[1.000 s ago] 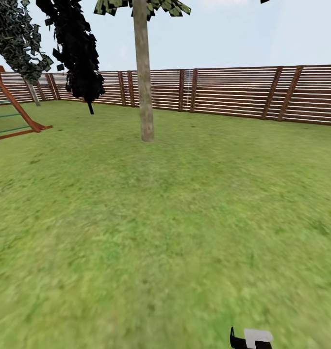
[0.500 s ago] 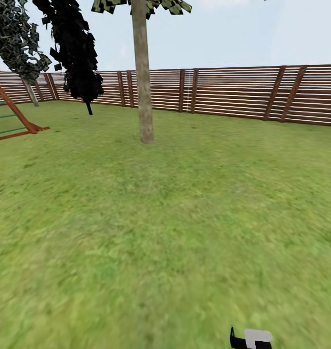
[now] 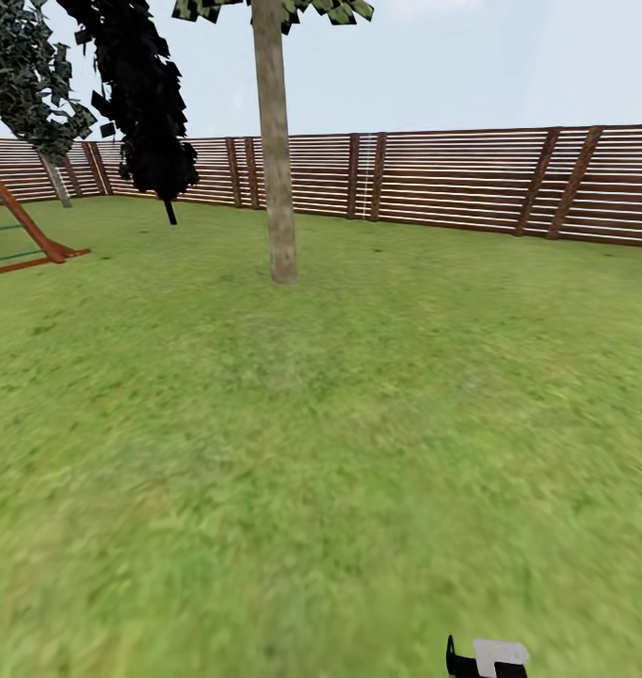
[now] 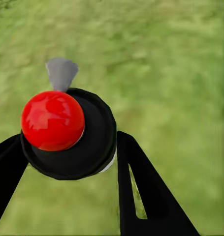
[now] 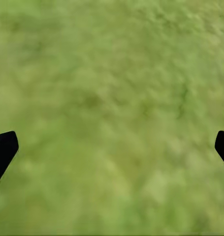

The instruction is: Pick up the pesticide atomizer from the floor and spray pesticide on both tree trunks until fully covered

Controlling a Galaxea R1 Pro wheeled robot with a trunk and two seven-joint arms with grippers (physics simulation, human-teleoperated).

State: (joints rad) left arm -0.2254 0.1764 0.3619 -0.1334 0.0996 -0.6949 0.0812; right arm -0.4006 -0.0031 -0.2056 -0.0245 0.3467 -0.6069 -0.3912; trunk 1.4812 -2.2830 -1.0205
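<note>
In the left wrist view my left gripper (image 4: 70, 142) is shut on the pesticide atomizer (image 4: 67, 130), a dark round bottle with a shiny red top and a grey nozzle, seen from above over the grass. The right gripper (image 5: 114, 142) is open, its black fingertips (image 5: 4, 147) far apart above bare grass floor (image 5: 112, 98). In the head view one tree trunk (image 3: 279, 169), pale grey-tan, rises from the lawn ahead and slightly left. A second tree (image 3: 24, 75) with a dark green crown stands at the far left by the fence.
An all-black thin-stemmed tree (image 3: 147, 104) stands between the two trees. A brown slatted fence (image 3: 453, 179) runs across the back. A red-brown play frame (image 3: 24, 231) sits at the left edge. Open lawn (image 3: 340, 424) lies between me and the trunk. A black and white robot part (image 3: 488, 659) shows at the bottom.
The whole head view has shifted a little: the trunk base sits lower and the play frame has slid further toward the left edge, so the camera has moved. The grippers look unchanged.
</note>
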